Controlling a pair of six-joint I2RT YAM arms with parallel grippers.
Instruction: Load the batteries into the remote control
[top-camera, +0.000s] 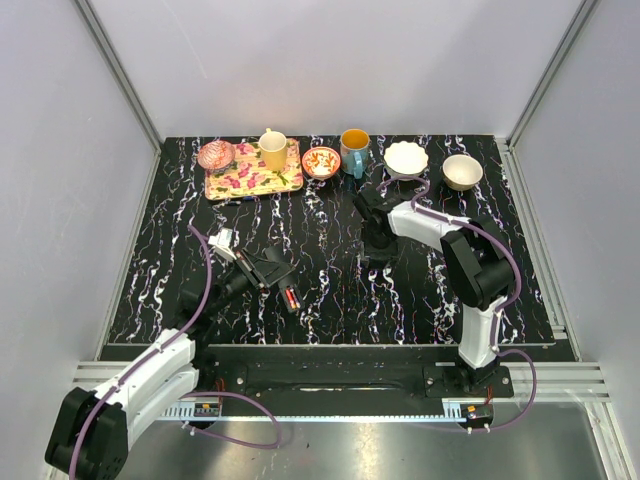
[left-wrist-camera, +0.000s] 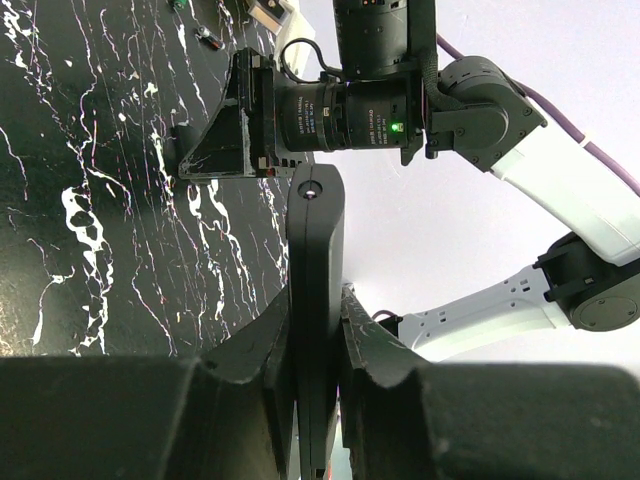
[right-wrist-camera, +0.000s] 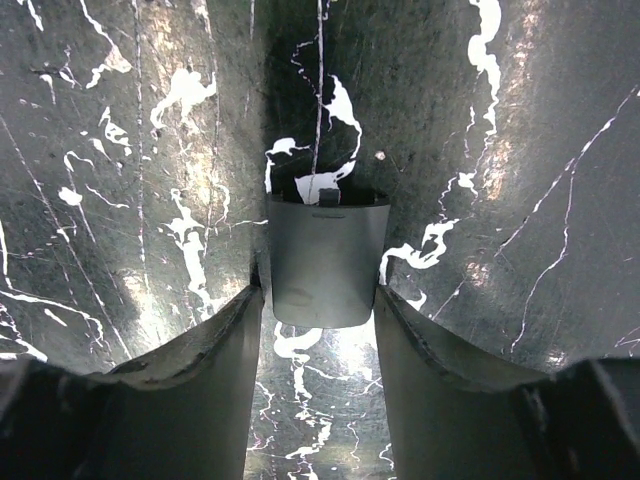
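Observation:
My left gripper is shut on the remote control, a slim black bar held edge-on that sticks out past the fingers. In the top view the remote shows a small red mark at its near end. My right gripper is down on the table in the middle. In the right wrist view its fingertips press both sides of a flat dark grey battery cover lying on the marble. The right gripper also shows in the left wrist view. I cannot make out any batteries for certain.
Along the back edge stand a floral tray with a pink bowl and a yellow cup, a small red bowl, an orange-and-teal mug and two white bowls. A small red-and-dark thing lies on the table.

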